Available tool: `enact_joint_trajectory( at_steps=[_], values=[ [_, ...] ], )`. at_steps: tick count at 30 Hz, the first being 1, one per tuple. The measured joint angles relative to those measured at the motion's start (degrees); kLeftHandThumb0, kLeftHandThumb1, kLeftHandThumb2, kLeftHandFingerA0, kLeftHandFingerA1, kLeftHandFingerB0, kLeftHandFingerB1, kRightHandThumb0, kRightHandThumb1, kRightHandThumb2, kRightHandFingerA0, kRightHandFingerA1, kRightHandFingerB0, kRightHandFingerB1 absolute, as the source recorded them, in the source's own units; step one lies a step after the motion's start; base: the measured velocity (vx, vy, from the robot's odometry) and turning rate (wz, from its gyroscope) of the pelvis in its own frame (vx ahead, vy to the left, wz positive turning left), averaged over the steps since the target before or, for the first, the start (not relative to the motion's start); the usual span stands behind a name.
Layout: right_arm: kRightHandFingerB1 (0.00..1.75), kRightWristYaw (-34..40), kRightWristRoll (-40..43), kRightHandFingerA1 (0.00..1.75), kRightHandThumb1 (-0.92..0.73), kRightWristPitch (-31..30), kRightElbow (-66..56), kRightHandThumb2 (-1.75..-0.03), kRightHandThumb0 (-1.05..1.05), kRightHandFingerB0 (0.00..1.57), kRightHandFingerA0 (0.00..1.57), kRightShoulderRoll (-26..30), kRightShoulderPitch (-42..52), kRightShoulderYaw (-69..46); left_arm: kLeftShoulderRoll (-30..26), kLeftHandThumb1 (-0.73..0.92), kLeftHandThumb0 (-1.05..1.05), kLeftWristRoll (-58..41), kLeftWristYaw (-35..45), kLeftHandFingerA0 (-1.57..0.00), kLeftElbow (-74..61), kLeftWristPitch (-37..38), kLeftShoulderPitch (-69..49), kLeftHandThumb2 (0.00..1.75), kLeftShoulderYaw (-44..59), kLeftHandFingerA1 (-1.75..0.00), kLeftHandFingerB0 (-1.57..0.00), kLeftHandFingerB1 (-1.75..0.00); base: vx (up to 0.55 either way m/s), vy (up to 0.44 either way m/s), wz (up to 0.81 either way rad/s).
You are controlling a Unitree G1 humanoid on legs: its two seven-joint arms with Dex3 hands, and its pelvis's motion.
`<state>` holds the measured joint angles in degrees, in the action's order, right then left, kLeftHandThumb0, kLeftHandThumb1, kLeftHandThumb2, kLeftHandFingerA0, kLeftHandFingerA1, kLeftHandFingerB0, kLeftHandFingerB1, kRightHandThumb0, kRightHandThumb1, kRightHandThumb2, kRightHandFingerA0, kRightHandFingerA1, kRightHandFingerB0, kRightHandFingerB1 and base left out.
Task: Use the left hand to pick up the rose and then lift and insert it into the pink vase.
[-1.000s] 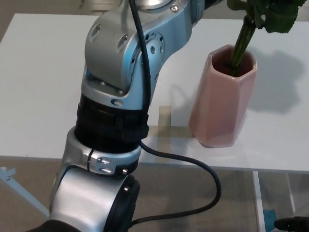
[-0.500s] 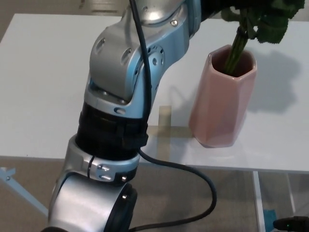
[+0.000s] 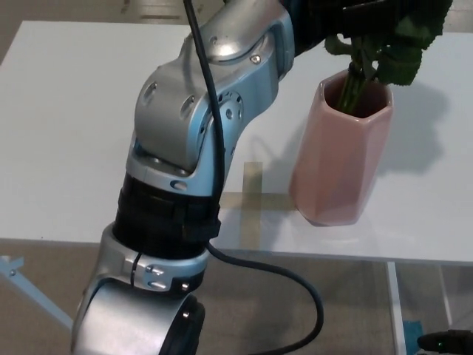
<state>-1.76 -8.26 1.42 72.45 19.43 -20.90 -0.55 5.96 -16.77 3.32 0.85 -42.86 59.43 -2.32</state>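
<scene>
The pink vase (image 3: pixel 341 159) stands upright on the white table (image 3: pixel 66 111), right of centre. The rose's green stem (image 3: pixel 352 81) runs down into the vase's mouth, and its leaves (image 3: pixel 403 52) hang just above the rim. The flower head is out of the picture. My left arm (image 3: pixel 192 126) reaches across the picture's middle to the top edge. There my black left hand (image 3: pixel 347 15) is shut on the stem above the vase, partly cut off by the frame. My right hand just shows at the bottom right corner.
Beige tape strips (image 3: pixel 253 194) lie on the table just left of the vase. A black cable (image 3: pixel 281 274) loops from my arm below the table's front edge (image 3: pixel 414 259). Carpeted floor lies beneath.
My left hand has come down and slightly left with the rose. The stem sits deeper in the vase and the leaves are lower, close over the rim.
</scene>
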Motion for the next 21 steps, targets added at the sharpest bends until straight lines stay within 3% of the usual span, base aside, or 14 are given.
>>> enact_joint_trajectory(
  at_steps=[10, 11, 15, 20, 21],
  values=[
    [0.42, -0.1, -0.1, 0.40, -0.65, 0.0, 0.0, -0.60, -0.38, 0.63, 0.58, 0.0, -0.4, 0.0, 0.0, 0.83, -0.20, 0.1, -0.4, -0.94, 0.0, 0.4, -0.9, 0.66, -1.8, -1.35, -0.86, -0.79, 0.00, 0.000, 0.00],
    [0.57, -0.1, -0.1, 0.54, -0.56, 0.0, 0.0, -0.89, -0.45, 0.58, 0.49, 0.0, -0.5, 0.0, 0.0, 0.83, -0.20, 0.2, -0.4, -0.94, 0.0, 0.4, -1.0, 0.66, -2.0, -1.36, -0.85, -0.80, 0.00, 0.000, 0.00],
    [0.58, -0.1, -0.1, 0.54, -0.56, 0.0, 0.0, -0.90, -0.43, 0.58, 0.48, 0.0, -0.6, -0.1, 0.0, 0.83, -0.20, 0.4, -0.4, -0.94, 0.2, 1.1, -1.7, 0.66, -3.0, -1.36, -0.86, -0.80, 0.00, 0.000, 0.00],
    [0.57, -0.2, -0.1, 0.54, -0.56, 0.0, 0.0, -0.89, -0.44, 0.55, 0.49, 0.0, -0.7, -0.2, -0.2, 0.83, -0.19, 0.4, -0.4, -0.94, 0.5, 2.1, -3.0, 0.66, -3.9, -1.36, -0.85, -0.80, 0.00, 0.000, 0.00],
    [0.41, -0.2, -0.1, 0.40, -0.65, 0.0, 0.0, -0.60, -0.38, 0.62, 0.58, 0.0, -0.7, -0.2, -0.2, 0.82, -0.19, 0.4, -0.4, -0.94, 0.6, 2.2, -3.1, 0.66, -4.0, -1.37, -0.86, -0.78, 0.00, 0.000, 0.00]
  ],
)
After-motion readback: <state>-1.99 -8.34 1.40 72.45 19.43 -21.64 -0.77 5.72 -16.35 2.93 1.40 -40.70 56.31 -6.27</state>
